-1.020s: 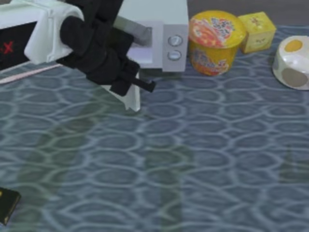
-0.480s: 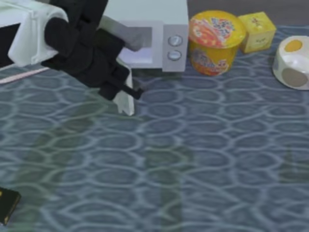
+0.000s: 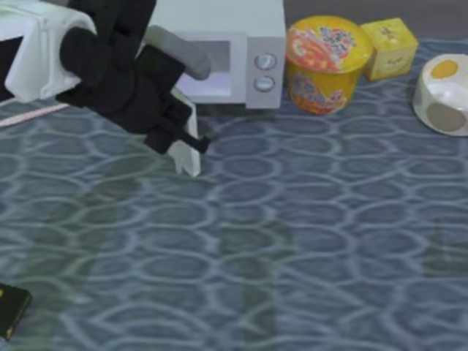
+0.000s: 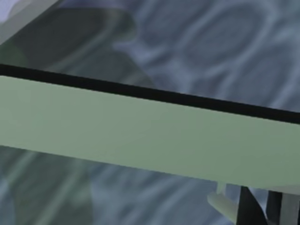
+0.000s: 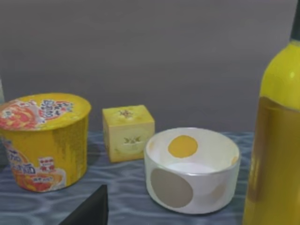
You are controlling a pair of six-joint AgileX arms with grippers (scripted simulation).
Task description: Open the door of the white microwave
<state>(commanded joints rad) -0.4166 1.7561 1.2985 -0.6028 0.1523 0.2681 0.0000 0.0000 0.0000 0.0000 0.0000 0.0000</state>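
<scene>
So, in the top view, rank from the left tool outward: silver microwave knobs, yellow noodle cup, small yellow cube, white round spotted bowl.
From the left tool, at the open door's edge:
1. Silver microwave knobs, just right.
2. Yellow noodle cup, farther right.
3. Small yellow cube, behind the cup.
4. White round spotted bowl, right edge.

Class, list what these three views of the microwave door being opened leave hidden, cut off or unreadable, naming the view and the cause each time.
- Top view: the left gripper at the door; the arm covers most of the door and its hinge side.
- Top view: the microwave is cut by the upper edge.
- Right wrist view: the yellow bottle is cut off by the edge.
- Right gripper: the right wrist view shows only part of a finger, cut off by the lower edge.
</scene>
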